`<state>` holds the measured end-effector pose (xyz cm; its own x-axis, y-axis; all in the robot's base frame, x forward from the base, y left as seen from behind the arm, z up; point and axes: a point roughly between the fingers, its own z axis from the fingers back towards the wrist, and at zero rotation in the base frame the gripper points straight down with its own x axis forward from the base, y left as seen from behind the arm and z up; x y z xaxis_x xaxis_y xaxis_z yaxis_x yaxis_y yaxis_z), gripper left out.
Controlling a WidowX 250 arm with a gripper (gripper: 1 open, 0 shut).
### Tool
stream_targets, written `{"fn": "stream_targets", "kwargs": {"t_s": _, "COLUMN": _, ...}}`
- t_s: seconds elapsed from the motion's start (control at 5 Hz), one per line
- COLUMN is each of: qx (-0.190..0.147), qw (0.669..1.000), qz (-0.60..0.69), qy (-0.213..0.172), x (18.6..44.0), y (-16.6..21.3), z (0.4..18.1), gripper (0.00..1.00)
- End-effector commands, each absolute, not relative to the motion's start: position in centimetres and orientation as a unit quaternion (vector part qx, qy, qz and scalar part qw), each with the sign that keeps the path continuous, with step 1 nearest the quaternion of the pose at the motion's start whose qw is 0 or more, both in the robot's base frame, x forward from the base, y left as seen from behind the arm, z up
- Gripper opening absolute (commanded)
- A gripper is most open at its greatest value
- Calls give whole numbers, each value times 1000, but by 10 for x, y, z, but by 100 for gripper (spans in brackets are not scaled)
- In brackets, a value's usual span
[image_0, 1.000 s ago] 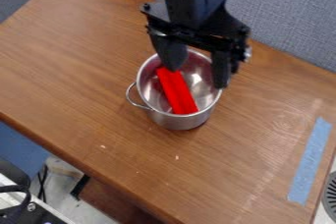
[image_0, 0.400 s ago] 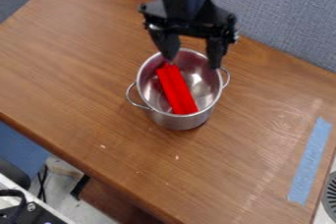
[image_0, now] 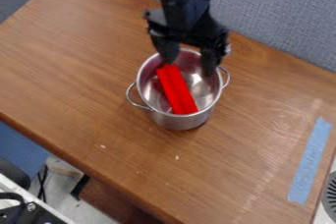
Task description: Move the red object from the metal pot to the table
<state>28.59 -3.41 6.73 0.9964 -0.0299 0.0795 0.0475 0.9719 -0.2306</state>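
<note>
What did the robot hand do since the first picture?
The gripper came down toward the metal pot, its open fingers now dipping over the rim. It has not grabbed anything yet. The red block still lies in the pot, and the pot sits in the same spot on the table.

Bright red, flat-sided rectangular block (image_0: 176, 87) lies inside the small round shiny steel pot (image_0: 180, 116). Block is tilted, its upper end resting toward the far-left inner wall, its lower end toward the pot floor near the front. Pot stands upright, one small loop handle visible on its left side. Pot sits near mid-span of the brown wood-grain table (image_0: 79, 71); light blue tape strip (image_0: 309, 158) lies near the right edge.
</note>
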Motion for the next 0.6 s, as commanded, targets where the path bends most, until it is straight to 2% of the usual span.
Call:
{"fn": "stream_targets", "kwargs": {"t_s": 0.0, "qx": -119, "qw": 991, "qz": -37, "qy": -54, "x": 286, "y": -25, "z": 57, "gripper": 100}}
{"fn": "stream_targets", "kwargs": {"t_s": 0.2, "qx": -118, "qw": 991, "qz": -1, "qy": -55, "x": 279, "y": 0, "z": 66, "gripper": 0}}
{"fn": "stream_targets", "kwargs": {"t_s": 0.4, "qx": -118, "qw": 991, "qz": 36, "qy": -55, "x": 276, "y": 19, "z": 74, "gripper": 0}}
